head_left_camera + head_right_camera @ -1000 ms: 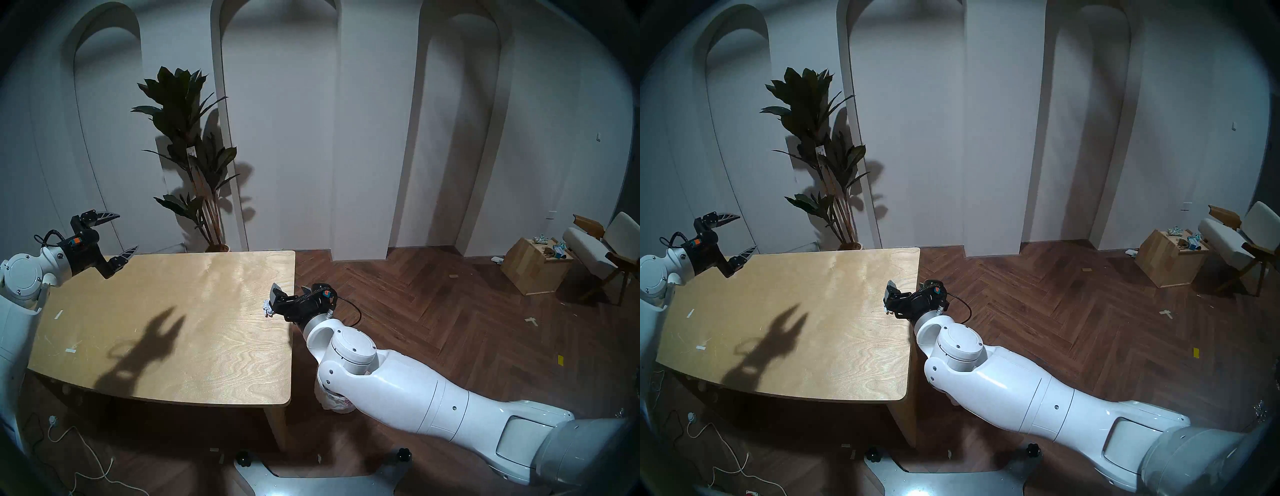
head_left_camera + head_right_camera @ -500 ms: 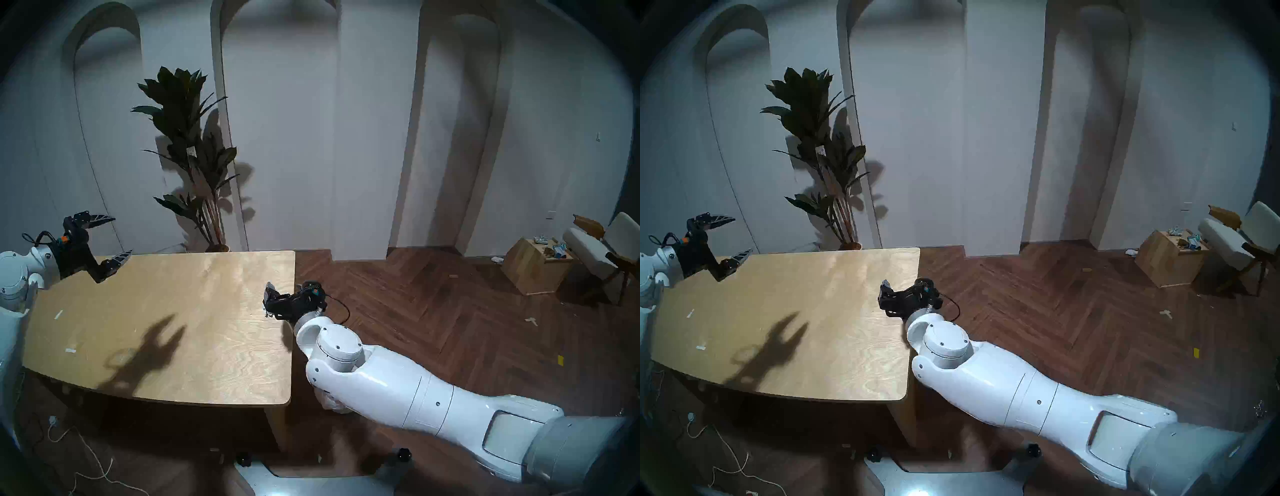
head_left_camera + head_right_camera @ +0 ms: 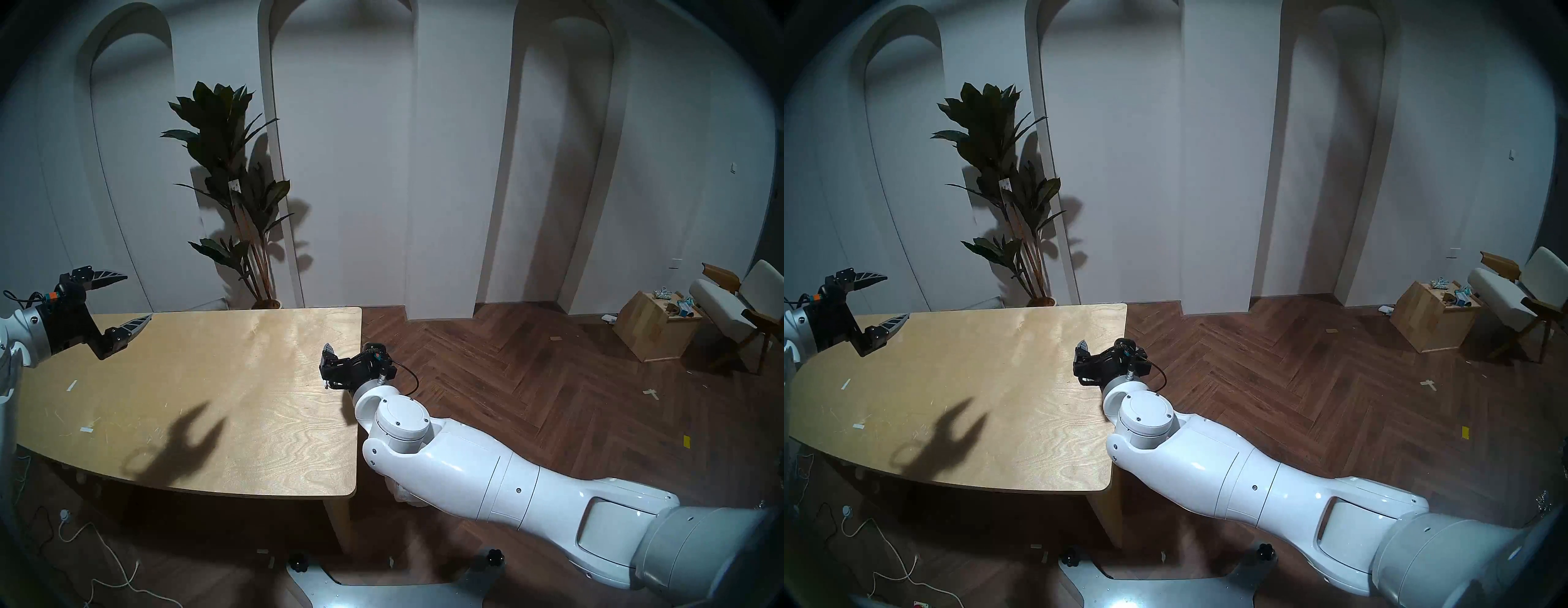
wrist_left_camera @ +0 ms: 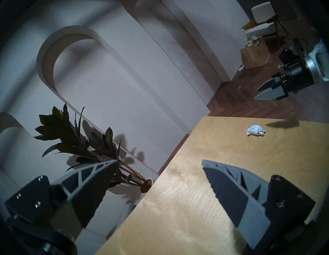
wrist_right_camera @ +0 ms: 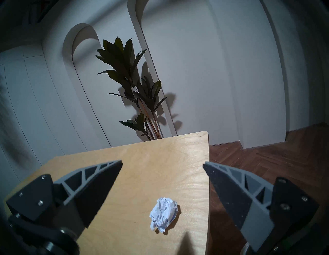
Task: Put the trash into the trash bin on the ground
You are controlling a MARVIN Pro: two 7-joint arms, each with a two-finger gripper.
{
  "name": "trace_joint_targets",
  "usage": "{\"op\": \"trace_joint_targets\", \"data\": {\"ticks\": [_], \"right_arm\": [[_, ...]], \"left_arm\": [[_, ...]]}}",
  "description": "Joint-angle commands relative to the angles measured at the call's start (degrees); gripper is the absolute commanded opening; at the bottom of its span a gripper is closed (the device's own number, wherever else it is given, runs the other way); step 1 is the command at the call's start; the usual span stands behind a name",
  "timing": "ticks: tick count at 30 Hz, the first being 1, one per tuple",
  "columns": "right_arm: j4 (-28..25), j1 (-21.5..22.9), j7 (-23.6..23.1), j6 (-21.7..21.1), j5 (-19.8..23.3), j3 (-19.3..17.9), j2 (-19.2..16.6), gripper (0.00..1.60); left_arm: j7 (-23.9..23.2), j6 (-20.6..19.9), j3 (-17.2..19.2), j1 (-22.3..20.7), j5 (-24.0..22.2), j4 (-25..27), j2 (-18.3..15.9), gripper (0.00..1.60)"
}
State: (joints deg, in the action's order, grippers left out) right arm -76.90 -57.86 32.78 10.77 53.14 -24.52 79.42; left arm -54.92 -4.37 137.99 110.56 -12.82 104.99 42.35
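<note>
A crumpled white paper ball, the trash [image 5: 163, 216], lies on the wooden table [image 3: 212, 361] near its right edge, also seen in the left wrist view [image 4: 255, 130]. My right gripper [image 5: 162, 163] hovers just above it, open, with the ball below and between the fingers. In the head views this gripper [image 3: 326, 367] [image 3: 1081, 361] hides the ball. The trash bin [image 3: 403, 494] shows only as a bit of crinkly white bag on the floor beneath my right arm. My left gripper [image 3: 138, 297] [image 4: 160, 161] hangs open and empty over the table's far left corner.
A tall potted plant [image 3: 237, 191] stands behind the table. An open wooden box of clutter [image 3: 653, 325] and a chair [image 3: 738, 301] are at the far right. Tape strips [image 3: 72, 385] lie on the table's left part. A cable [image 3: 97, 547] runs on the floor at left.
My right arm has shifted left, bringing its open gripper over the paper ball, which the head views showed before. The left arm has drawn back to the left, still open.
</note>
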Motion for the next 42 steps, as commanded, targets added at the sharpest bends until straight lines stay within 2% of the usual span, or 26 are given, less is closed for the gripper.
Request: {"op": "trace_joint_targets", "data": {"ticks": [1, 11, 14, 18, 23, 28, 36, 42], "right_arm": [[1.13, 1.42, 0.84, 1.81, -1.96, 0.56, 3.58, 1.60], [4.04, 1.57, 3.32, 5.79, -5.04, 1.78, 5.79, 1.60], [4.97, 1.58, 4.00, 7.79, -6.21, 1.99, 6.22, 1.60], [6.07, 1.51, 4.96, 11.24, -7.99, 2.14, 6.42, 1.60], [7.24, 1.59, 5.25, 13.50, -8.90, 2.24, 6.55, 1.60], [7.30, 1.57, 5.35, 14.32, -9.20, 2.36, 6.42, 1.60], [6.85, 1.35, 5.37, 14.39, -9.46, 2.84, 6.43, 1.60], [6.67, 1.05, 6.70, 12.31, -8.68, 3.07, 7.23, 1.60]], "left_arm": [[-3.91, -5.94, 8.31, 5.11, -0.77, 7.15, 4.62, 1.60], [-9.75, -17.23, 17.82, 10.10, -0.31, 15.84, 9.81, 1.60], [-9.37, -19.97, 19.75, 11.18, 0.97, 17.04, 10.20, 1.60], [-8.18, -26.21, 20.77, 11.78, 4.13, 17.02, 9.29, 1.60], [-6.69, -28.62, 19.93, 10.83, 5.75, 15.84, 8.65, 1.60], [-6.30, -29.13, 19.61, 10.44, 6.42, 15.25, 8.04, 1.60], [-6.37, -29.49, 19.49, 10.22, 6.75, 15.28, 8.02, 1.60], [-6.48, -29.58, 19.44, 10.06, 6.93, 15.29, 8.05, 1.60]]}}
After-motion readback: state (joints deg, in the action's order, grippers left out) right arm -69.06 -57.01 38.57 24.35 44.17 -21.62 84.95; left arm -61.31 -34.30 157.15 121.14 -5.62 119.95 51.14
